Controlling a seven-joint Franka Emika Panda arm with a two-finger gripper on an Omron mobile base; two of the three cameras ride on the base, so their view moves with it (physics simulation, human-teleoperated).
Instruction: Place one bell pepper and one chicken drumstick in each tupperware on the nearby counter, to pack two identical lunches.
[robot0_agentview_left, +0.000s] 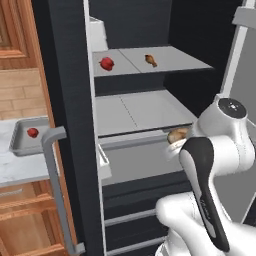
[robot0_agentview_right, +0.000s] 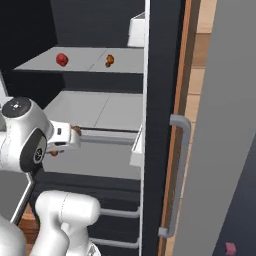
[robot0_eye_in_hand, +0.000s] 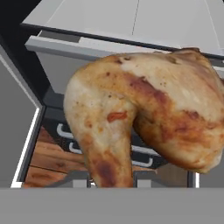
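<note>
The open fridge (robot0_agentview_left: 145, 100) filled the middle of the room, its dark door (robot0_agentview_left: 62, 125) with a grey handle (robot0_agentview_left: 55, 185) swung out to the left; wooden cabinets and the marble table (robot0_agentview_left: 20, 167) stood left of that door; inside, grey shelves were stacked, with a pulled-out drawer (robot0_agentview_left: 140, 160) below them. On the table sat a grey rectangular tupperware (robot0_agentview_left: 22, 137) with one bell pepper (robot0_agentview_left: 33, 132) in it; on the upper shelf (robot0_agentview_left: 150, 62) lay the other bell pepper (robot0_agentview_left: 106, 63) and a small dark drumstick (robot0_agentview_left: 150, 60), well apart. The hand (robot0_agentview_right: 70, 137) hung in front of the drawer's edge, clenched on a golden-brown chicken drumstick (robot0_eye_in_hand: 144, 113), plump end up, bone end down between the fingers (robot0_eye_in_hand: 78, 181); the door edge stood close on one side, the middle shelf lay bare behind.
</note>
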